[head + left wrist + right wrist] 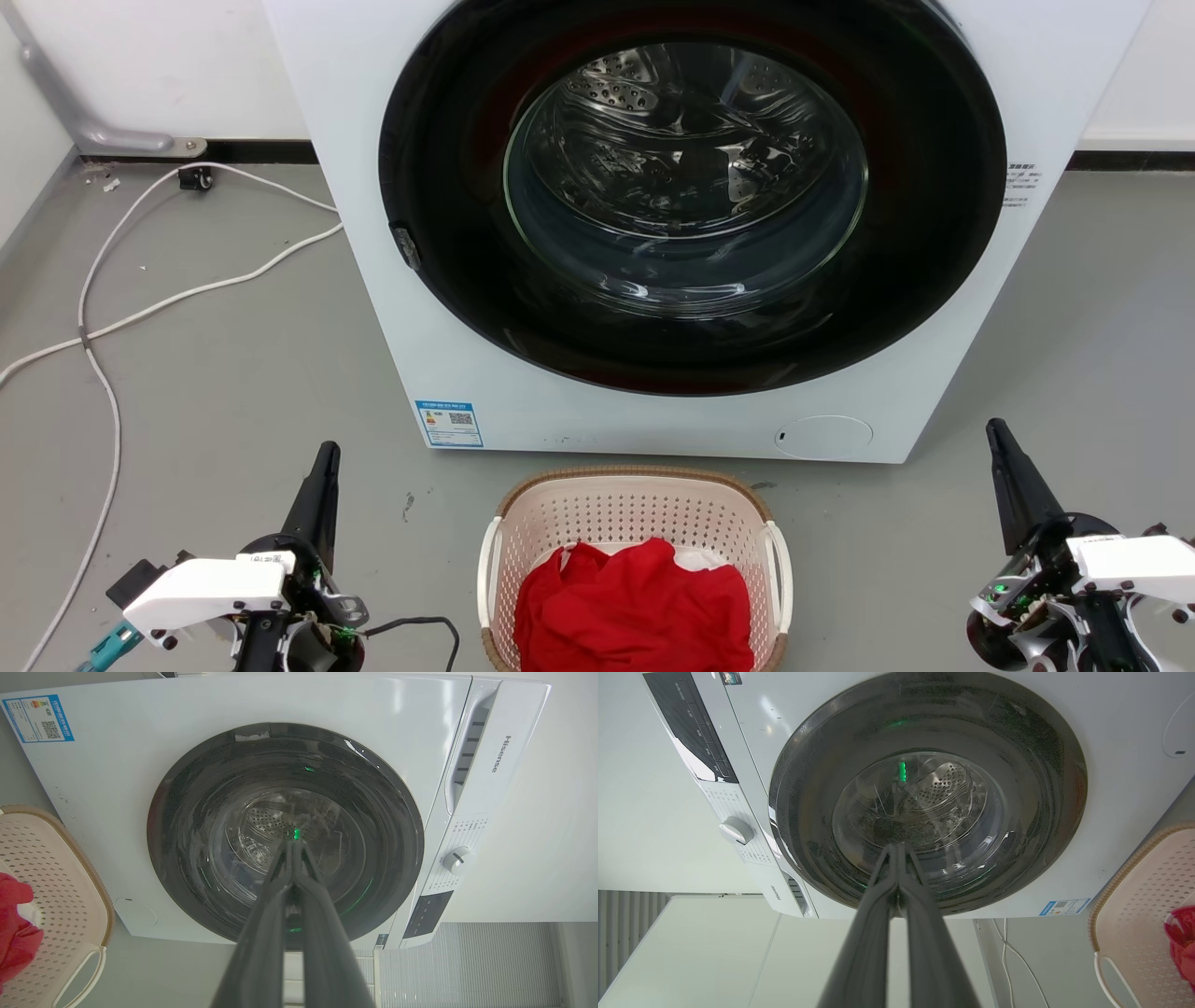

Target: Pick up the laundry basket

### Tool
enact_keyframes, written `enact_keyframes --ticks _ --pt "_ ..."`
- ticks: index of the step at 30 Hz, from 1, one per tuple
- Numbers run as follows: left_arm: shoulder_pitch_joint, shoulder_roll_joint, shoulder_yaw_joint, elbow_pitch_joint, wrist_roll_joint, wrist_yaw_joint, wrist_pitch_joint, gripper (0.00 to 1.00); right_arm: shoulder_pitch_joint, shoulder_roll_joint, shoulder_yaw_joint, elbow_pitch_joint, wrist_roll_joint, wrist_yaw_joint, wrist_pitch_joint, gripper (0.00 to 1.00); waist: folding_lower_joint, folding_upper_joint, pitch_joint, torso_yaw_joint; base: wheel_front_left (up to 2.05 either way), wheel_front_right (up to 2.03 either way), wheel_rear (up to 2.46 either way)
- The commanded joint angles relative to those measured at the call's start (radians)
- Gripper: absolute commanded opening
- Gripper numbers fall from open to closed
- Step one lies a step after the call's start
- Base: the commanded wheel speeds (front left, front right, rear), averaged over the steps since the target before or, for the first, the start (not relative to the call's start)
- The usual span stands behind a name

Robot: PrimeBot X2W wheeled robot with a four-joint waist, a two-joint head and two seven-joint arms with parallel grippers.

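Basket: cream-pink perforated plastic laundry basket with a brown woven-look rim, bottom centre of the head view, on the grey floor just before the white front-loading washing machine; red cloth inside.
Claws: left gripper lower left, right gripper lower right, each with fingers pressed together, well apart from the basket.
Risk: unopened fingers would likely shove the thin white side handles; lifting by one side alone could tip out the cloth.
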Motion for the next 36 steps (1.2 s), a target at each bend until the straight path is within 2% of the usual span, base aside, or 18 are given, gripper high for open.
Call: enact_keyframes --ticks 1,25,26,32,36 --pt "-0.006 -0.001 0.003 0.0 -0.002 -0.002 0.002 0.0 -0.009 0.002 -0.002 0.002 -0.004 0.0 0.001 0.0 -0.0001 0.0 0.0 0.0 0.0 0.0 0.0" --pt "-0.006 -0.001 0.003 0.0 -0.002 -0.002 0.002 0.0 -0.01 0.006 -0.006 0.002 -0.009 0.0 0.004 0.0 -0.0001 0.0 0.0 0.0 0.0 0.0 0.0" --pt "0.0 0.0 0.0 0.0 0.0 0.0 0.0 1.0 0.0 0.003 -0.005 0.0 -0.003 0.0 0.004 1.0 0.0 0.0 0.0 0.0 0.0 0.0 0.0" --pt "0.02 -0.002 -0.009 0.01 0.015 0.0 -0.017 1.0 0.022 0.006 -0.001 0.018 -0.016 0.0 -0.013 1.0 0.0 0.0 0.0 0.0 0.0 0.0 0.0" --pt "0.023 -0.002 -0.006 -0.001 0.077 0.002 -0.038 1.0 0.025 0.007 -0.002 0.008 -0.072 0.0 -0.033 1.0 0.0 0.0 0.001 0.0 0.0 0.0 0.0"
